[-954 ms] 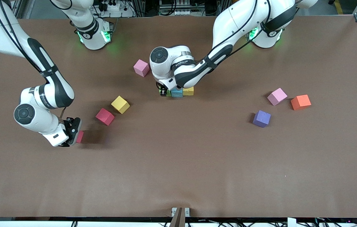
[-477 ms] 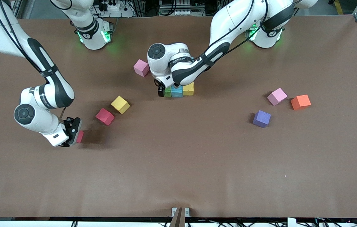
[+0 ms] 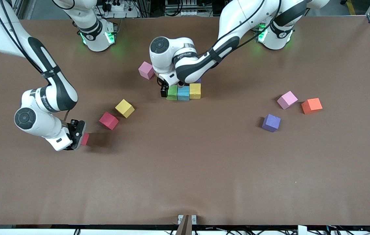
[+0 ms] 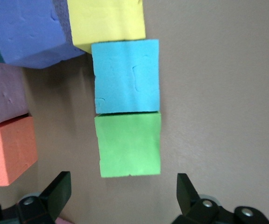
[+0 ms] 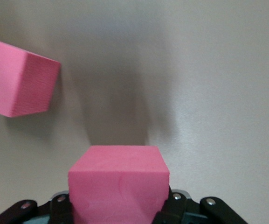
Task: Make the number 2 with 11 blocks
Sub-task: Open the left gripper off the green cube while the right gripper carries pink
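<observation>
green block (image 4: 129, 144) below open left end effector (image 4: 122, 198) fingers

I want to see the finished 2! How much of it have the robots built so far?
More than half. The green block, light blue block and yellow block sit in a row, with more blocks half hidden under the left arm. The open left gripper is over the green one. The right gripper holds a red block. Six blocks wait loose on the table.

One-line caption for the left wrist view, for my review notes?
Left gripper, jaws open, above the green block that ends a row with the blue block and yellow block.
</observation>
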Robot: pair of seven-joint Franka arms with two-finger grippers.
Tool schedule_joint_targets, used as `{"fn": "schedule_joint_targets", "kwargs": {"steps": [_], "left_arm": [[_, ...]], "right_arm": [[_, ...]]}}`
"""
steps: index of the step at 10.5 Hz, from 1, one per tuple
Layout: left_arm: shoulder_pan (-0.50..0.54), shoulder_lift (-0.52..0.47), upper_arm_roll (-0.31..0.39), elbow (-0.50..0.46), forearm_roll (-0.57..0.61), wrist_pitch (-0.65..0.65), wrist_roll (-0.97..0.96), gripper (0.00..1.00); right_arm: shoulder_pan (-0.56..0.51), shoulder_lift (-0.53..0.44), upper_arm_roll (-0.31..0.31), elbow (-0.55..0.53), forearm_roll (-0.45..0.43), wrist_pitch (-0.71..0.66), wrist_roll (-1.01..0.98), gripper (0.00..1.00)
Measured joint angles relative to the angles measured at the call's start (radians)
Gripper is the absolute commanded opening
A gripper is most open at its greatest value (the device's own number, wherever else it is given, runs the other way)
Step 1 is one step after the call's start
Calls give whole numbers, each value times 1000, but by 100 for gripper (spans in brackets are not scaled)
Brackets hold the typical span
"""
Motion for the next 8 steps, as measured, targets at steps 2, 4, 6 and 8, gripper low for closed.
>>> {"fn": "schedule_joint_targets", "kwargs": {"steps": [2,4,6,8], "left_arm": [[36,-40,-23,2,0,-50,34,100],[122,-66,-81,2,11,-98,71,100],[202,-106,-104,4,18,-134,123,100],[307,-148,-134,4,6,-160,241,100]], "right_arm": [[1,-38,38,2,15,-62,45,51],[1,-74,79,4,19,-117,114,51],[0,-120,147,7,57,-208,211,52],[-1,-165,225,7,98,-265,319,52]]}}
